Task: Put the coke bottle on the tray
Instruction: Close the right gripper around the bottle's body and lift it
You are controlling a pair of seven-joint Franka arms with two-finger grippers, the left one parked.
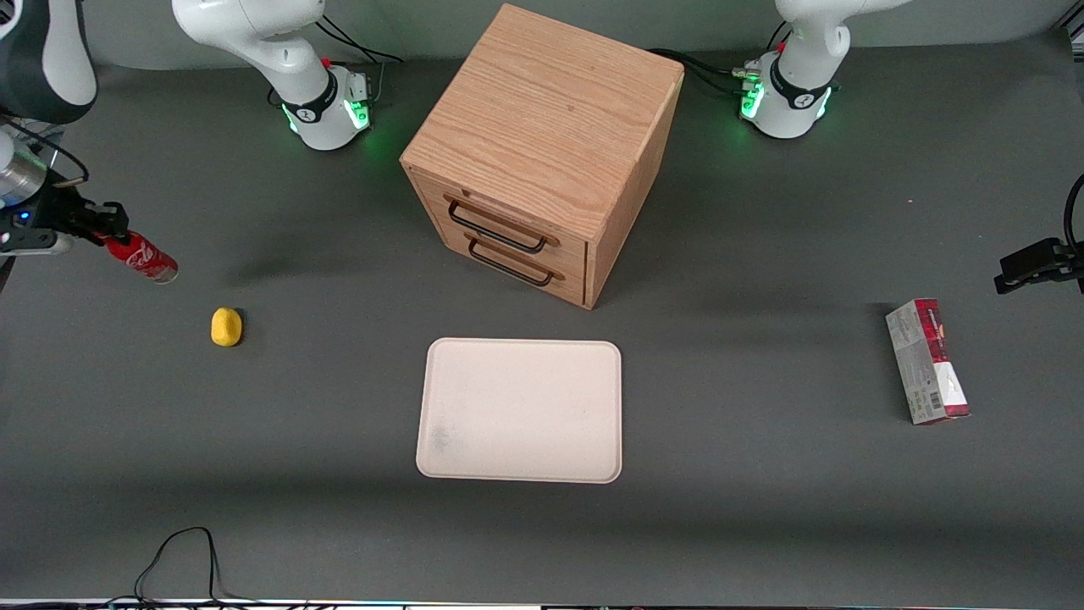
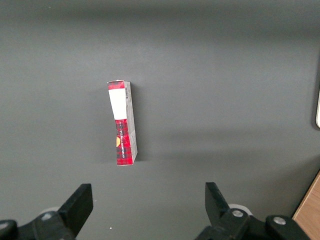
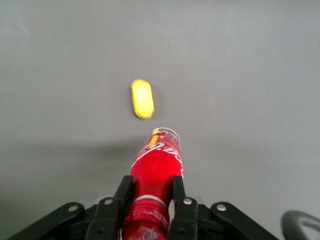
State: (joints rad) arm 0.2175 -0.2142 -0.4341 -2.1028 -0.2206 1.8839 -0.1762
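The jaws of the gripper [image 1: 100, 227] are pinching the coke bottle [image 1: 142, 257] near its capped end, one finger [image 3: 181, 197] pressing against each side of the red body, and the gripper is hanging at the working arm's end of the table [image 1: 762, 508], above the dark grey surface. The bottle is sticking out of the jaws at a slant, silvery base pointing down and toward the middle of the table, clear of the surface and casting a soft shadow there. A lemon [image 1: 226, 327] is lying on the table near the bottle, closer to the front camera than it. The tray [image 1: 521, 410] is sitting flat well apart from the bottle, midway along the table and toward its front edge, with nothing on it. A wooden drawer cabinet [image 1: 542, 152] is standing just farther from the front camera than the tray, its two handled drawers facing the tray. A red-and-grey carton [image 1: 927, 361] is lying toward the parked arm's end of the table.
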